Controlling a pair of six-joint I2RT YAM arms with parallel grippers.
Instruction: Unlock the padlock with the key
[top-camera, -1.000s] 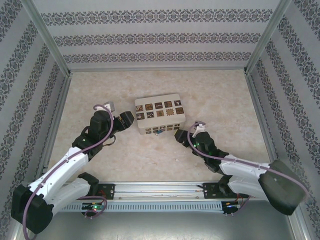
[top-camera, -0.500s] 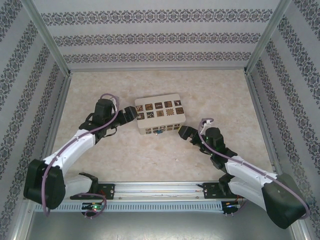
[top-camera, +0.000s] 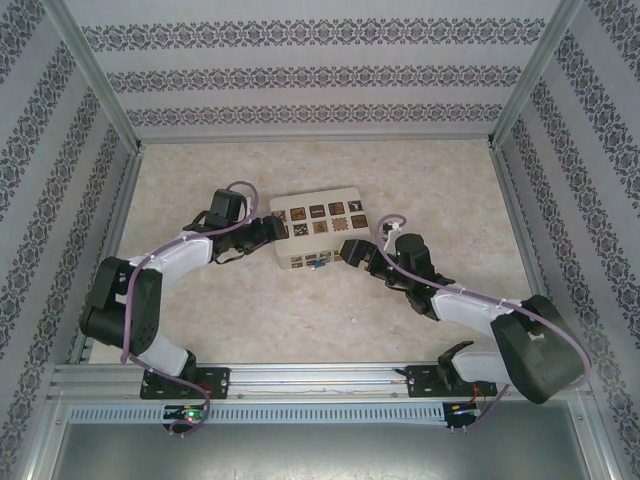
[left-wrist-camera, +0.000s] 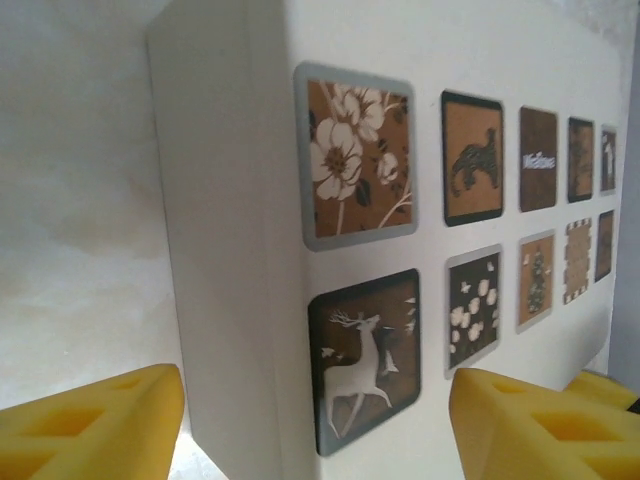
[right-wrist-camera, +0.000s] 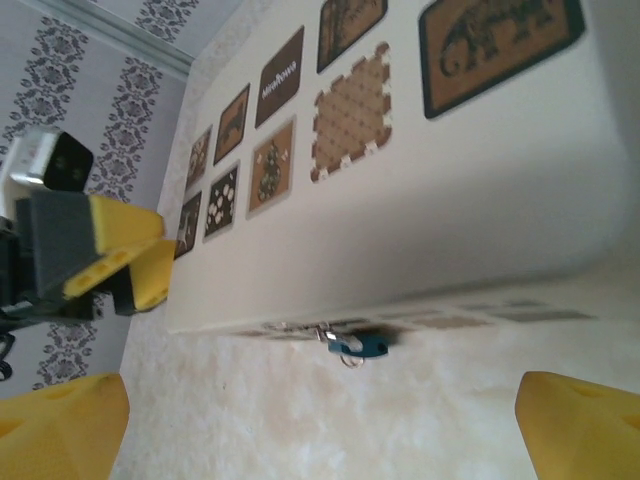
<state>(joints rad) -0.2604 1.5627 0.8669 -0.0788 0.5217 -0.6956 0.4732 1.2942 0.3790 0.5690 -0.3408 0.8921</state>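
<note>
While both pincers flank the patterned box, it sits shut, contents unseen.
Left gripper spread wide at the box's left end, right gripper gaping at its lower right. The right wrist view catches the blue padlock against the box's front wall, a mere speck from above.

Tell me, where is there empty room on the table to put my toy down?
The table is bare along the back wall behind the box, in the far right corner, and in front of the box toward the near edge. It is crowded around the box, where the left gripper, right gripper and padlock sit close.
</note>
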